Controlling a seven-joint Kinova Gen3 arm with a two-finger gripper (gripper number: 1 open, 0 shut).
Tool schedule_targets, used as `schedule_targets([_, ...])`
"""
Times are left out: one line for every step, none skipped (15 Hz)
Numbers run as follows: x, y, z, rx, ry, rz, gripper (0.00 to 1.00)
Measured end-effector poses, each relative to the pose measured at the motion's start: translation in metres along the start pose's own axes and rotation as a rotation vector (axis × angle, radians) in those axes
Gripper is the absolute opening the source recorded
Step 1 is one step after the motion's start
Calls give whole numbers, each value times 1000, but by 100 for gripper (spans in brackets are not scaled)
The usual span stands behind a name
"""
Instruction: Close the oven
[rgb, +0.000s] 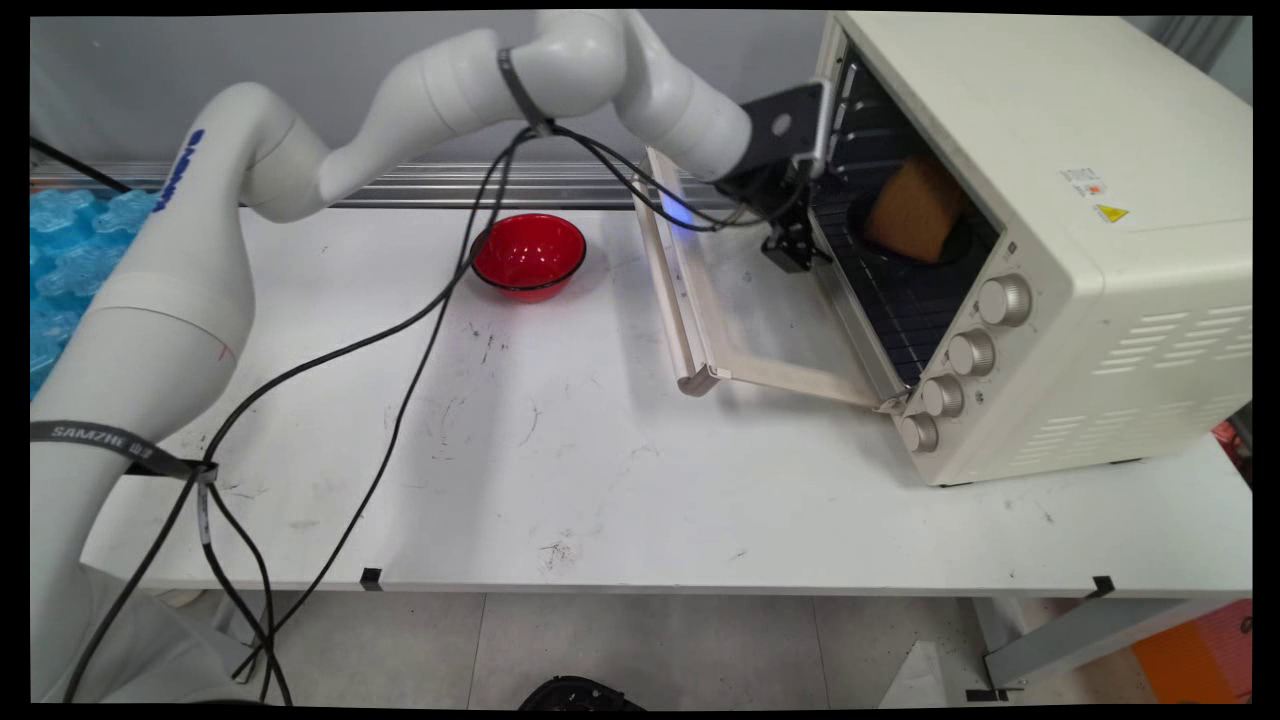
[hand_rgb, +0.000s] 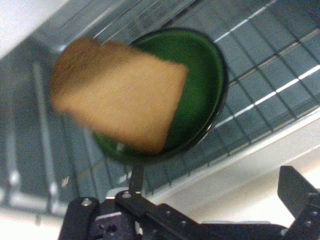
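- A white counter (rgb: 620, 480), scuffed with dark marks, fills the middle.
- A grey wall (rgb: 330, 70) stands behind it, with a metal rail (rgb: 450, 185) along its base.
- Pale floor tiles (rgb: 640, 650) lie below.

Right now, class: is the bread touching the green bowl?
Touching. The hand view shows the bread resting in the green bowl, its lower edge against the rim.
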Motion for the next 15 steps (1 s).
schedule_targets([-4, -1, -6, 5, -7, -43, 100])
schedule_targets([-9, -2, -15, 13, -17, -101, 100])
schedule_targets([-14, -3, -24, 19, -24, -166, 100])
schedule_targets([-18, -5, -32, 23, -21, -222, 100])
schedule_targets([-20, -6, -39, 26, -17, -257, 100])
schedule_targets([-23, -7, -49, 30, -11, -307, 100])
schedule_targets([-27, -8, -61, 33, -4, -360, 100])
schedule_targets([-31, -9, -72, 33, 3, -409, 100])
schedule_targets([-33, -10, -82, 33, 10, -447, 100])
schedule_targets([-36, -10, -90, 32, 15, -477, 100])
schedule_targets([-38, -10, -99, 30, 21, -509, 100])
schedule_targets([-41, -10, -108, 27, 26, -539, 100])
schedule_targets([-45, -10, -119, 23, 32, -570, 100])
schedule_targets([-49, -8, -129, 17, 37, -600, 100])
schedule_targets([-53, -6, -137, 10, 42, -621, 100])
